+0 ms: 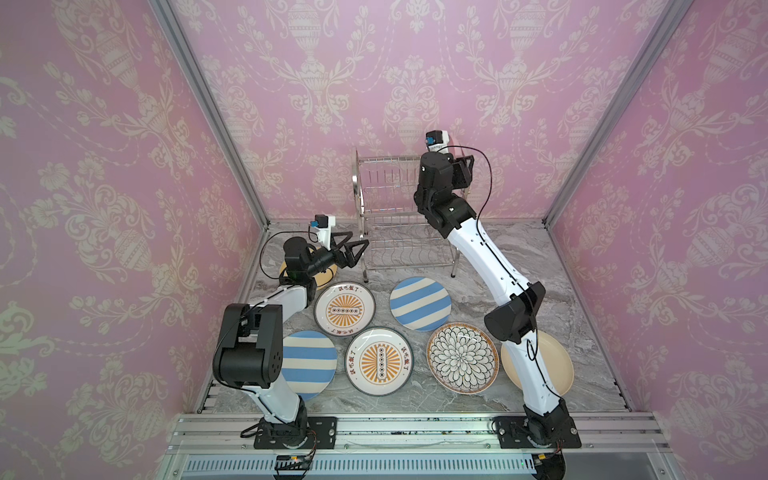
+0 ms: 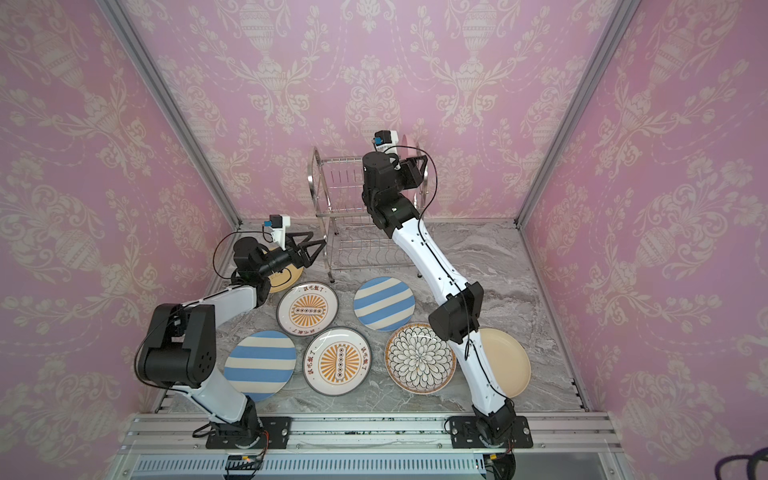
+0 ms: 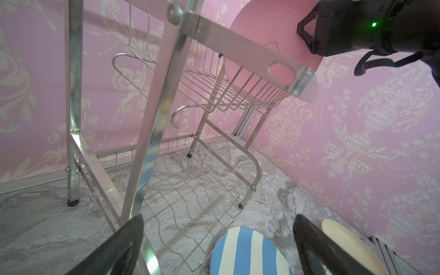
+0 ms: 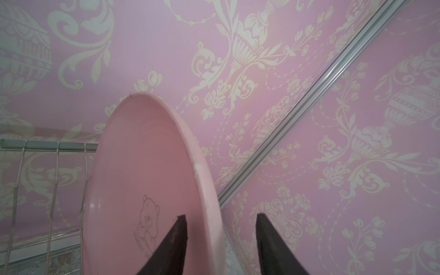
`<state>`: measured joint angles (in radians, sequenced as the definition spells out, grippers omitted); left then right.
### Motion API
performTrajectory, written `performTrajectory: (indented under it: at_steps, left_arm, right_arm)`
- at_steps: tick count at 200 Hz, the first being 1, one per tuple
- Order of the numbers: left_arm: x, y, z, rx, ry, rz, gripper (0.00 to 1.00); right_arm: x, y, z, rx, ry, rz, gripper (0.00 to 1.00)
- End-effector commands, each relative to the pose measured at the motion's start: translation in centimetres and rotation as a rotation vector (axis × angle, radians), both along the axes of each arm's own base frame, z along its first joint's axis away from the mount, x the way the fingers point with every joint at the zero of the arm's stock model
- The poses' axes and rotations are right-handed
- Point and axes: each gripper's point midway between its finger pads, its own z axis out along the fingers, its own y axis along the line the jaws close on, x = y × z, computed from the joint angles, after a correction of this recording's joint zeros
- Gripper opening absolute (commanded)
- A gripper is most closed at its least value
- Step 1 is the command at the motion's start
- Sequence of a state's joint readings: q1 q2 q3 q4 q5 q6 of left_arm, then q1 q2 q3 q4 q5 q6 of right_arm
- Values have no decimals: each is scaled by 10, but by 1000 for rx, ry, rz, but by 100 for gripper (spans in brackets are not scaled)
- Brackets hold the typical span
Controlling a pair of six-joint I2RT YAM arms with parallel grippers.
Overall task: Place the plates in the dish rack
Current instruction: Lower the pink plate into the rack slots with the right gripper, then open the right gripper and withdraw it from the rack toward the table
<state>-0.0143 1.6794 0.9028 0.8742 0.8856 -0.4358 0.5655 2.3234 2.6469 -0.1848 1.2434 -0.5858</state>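
The dish rack stands at the back wall. A pink plate stands on edge at the right end of its upper tier. My right gripper is open, with the plate's rim loose between its jaws. My left gripper is open and empty by the rack's front left leg. Lying flat on the table are two striped plates, two sunburst plates, a black-petal plate, a beige plate and a yellow plate.
Pink patterned walls close in the marble table at the back and both sides. The left arm covers part of the yellow plate and the right arm crosses the beige one. The rack's lower tier holds nothing.
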Motion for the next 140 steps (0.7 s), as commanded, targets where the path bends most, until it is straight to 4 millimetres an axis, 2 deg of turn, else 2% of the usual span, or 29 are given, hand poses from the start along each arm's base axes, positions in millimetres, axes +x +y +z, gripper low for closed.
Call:
performTrajectory:
  at_steps: [1, 31, 53, 87, 111, 127, 140]
  left_arm:
    - [4, -2, 1, 7, -12, -12, 99]
    - [4, -2, 1, 15, -13, -7, 99]
    - [5, -1, -1, 20, -3, 0, 99]
    - [10, 1, -7, 46, 30, 19, 99]
    - [11, 2, -4, 49, 42, 22, 99]
    - [11, 4, 0, 69, 40, 39, 99]
    - [11, 5, 4, 84, 33, 51, 99]
  right_arm:
    - [-22, -3, 42, 30, -74, 30, 56]
    - [-32, -6, 55, 22, -75, 32, 68]
    - [-40, -8, 60, 39, -71, 55, 72]
    - [-63, -13, 72, 105, -43, 162, 78]
    - [-87, -18, 66, 188, 18, 265, 83]
    - [-101, -22, 63, 245, 23, 321, 80]
    - [-104, -21, 61, 277, 12, 372, 80]
